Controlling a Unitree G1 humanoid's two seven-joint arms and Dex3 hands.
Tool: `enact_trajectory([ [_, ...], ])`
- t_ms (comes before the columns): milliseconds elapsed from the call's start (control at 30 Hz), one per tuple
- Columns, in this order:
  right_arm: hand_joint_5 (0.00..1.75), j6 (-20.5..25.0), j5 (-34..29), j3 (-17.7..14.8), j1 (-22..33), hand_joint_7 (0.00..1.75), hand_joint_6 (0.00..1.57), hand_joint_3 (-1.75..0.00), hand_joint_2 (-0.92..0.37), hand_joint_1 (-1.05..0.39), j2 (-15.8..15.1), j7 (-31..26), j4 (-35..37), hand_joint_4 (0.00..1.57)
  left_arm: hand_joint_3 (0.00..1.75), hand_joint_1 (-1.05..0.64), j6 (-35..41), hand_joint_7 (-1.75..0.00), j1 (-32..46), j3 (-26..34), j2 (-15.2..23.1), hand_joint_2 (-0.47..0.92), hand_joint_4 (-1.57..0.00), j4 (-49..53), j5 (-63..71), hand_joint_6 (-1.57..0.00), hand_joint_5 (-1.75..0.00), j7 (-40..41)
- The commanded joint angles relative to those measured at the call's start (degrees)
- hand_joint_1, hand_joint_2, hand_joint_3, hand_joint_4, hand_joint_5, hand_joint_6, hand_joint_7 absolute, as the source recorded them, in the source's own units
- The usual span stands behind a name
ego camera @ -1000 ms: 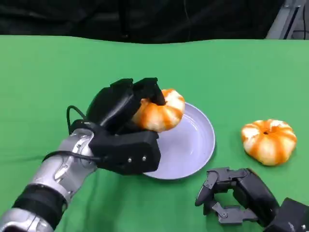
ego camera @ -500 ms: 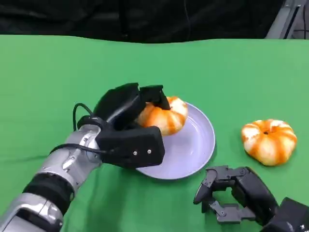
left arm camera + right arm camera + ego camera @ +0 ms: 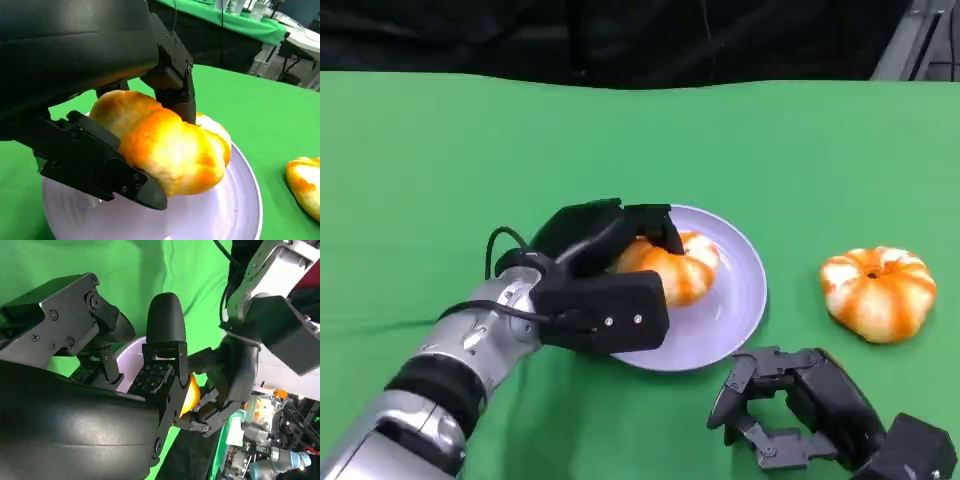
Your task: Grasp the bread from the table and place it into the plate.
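Right now my left hand [image 3: 595, 275] grips the bread [image 3: 672, 268] over the plate [image 3: 735, 300] — fingers [image 3: 172, 82] wrapped around it, and I judge it sits at or just above the plate's surface. If I let go while it hangs toward the near rim, it could roll off onto the green table [image 3: 420, 180]. Fingers catching the soft crust could also drag it out. My right hand [image 3: 790, 405] rests empty with fingers loosely curled, near the plate's edge — it could bump it. The second bread [image 3: 876, 292] lies well apart.

— Are you getting even, bright light on the green table [image 3: 440, 150]?
— You are; soft shadows are lying underneath, and the bread [image 3: 165, 150] is glaring slightly, background blurring.
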Motion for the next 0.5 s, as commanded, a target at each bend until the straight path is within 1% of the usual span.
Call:
enact_trajectory([
  [33, 1.35, -0.2, 0.6, 0.1, 0.7, 1.04, 1.01, -1.21, -0.47, 0.09, -0.1, 0.4, -0.4, 1.03, 0.0, -0.1, -1.0, -0.82, -2.0, -0.6, -0.2, 0.84, -0.55, 2.0, -0.4, -0.76, -1.32, -1.7],
  [67, 1.35, -0.2, 0.5, 0.1, 0.7, 1.04, 1.01, -1.21, -0.47, 0.09, 0.0, 0.4, -0.4, 1.03, 0.0, -0.1, -0.9, -0.81, -2.3, -0.7, -0.2, 0.84, -0.55, 2.0, -0.6, -0.77, -1.31, -2.5],
  [100, 1.35, -0.2, 0.4, 0.1, 0.6, 1.04, 1.01, -1.21, -0.46, 0.09, 0.0, 0.4, -0.4, 1.03, 0.0, -0.14, -0.9, -0.6, -2.4, -0.7, -0.2, 0.85, -0.59, 2.0, -0.6, -0.81, -1.1, -3.0],
  [133, 1.35, -0.2, 0.4, 0.2, 0.6, 1.04, 1.01, -1.21, -0.46, 0.09, 0.0, 0.4, -0.4, 1.03, 0.0, -0.16, -0.8, -0.33, -2.5, -0.7, -0.2, 0.86, -0.65, 2.0, -0.7, -0.91, -0.9, -3.3],
  [167, 1.35, -0.2, 0.3, 0.3, 0.7, 1.04, 1.01, -1.21, -0.46, 0.09, 0.0, 0.5, -0.5, 1.03, 0.0, -0.17, -0.6, -0.23, -2.8, -0.7, -0.1, 0.86, -0.68, 1.8, -0.8, -0.96, -0.82, -4.1],
  [233, 1.34, -0.3, 0.4, 0.4, 0.7, 1.03, 1.01, -1.2, -0.45, 0.08, 0.0, 0.8, -0.4, 1.02, 0.02, -0.35, -0.5, -0.05, -3.3, -0.7, 0.0, 0.91, -0.78, 1.5, -0.9, -0.91, -0.27, -5.0],
  [267, 1.34, -0.3, 0.4, 0.5, 0.7, 1.03, 1.01, -1.2, -0.45, 0.08, 0.0, 0.9, -0.3, 1.02, 0.03, -0.39, -0.5, -0.03, -3.5, -0.6, 0.0, 0.91, -0.81, 1.4, -1.2, -0.9, -0.16, -5.4],
  [333, 1.34, -0.6, 0.2, 0.5, 0.8, 1.03, 1.01, -1.2, -0.45, 0.08, 0.1, 0.7, -0.3, 1.02, 0.15, -0.55, -0.5, -0.01, -3.9, -0.5, 0.0, 0.92, -0.77, 1.2, -1.5, -0.89, -0.04, -5.9],
  [367, 1.33, -0.7, 0.3, 0.5, 0.8, 1.03, 1.01, -1.2, -0.45, 0.09, 0.1, 0.8, -0.3, 1.02, 0.17, -0.58, -0.6, -0.01, -4.1, -0.4, 0.1, 0.92, -0.77, 1.2, -1.6, -0.89, -0.02, -6.1],
  [400, 1.33, -0.7, 0.3, 0.5, 0.8, 1.03, 1.01, -1.2, -0.46, 0.1, 0.2, 0.8, -0.3, 1.02, 0.23, -0.63, -0.7, -0.01, -4.3, -0.4, 0.1, 0.92, -0.76, 1.2, -1.7, -0.91, -0.01, -6.3],
  [500, 1.32, -0.8, 0.3, 0.6, 0.8, 1.03, 1.01, -1.21, -0.46, 0.11, 0.2, 0.9, -0.3, 1.02, 0.28, -0.66, -0.9, -0.01, -4.4, -0.3, 0.2, 0.92, -0.77, 1.3, -1.9, -0.92, -0.01, -6.5],
])
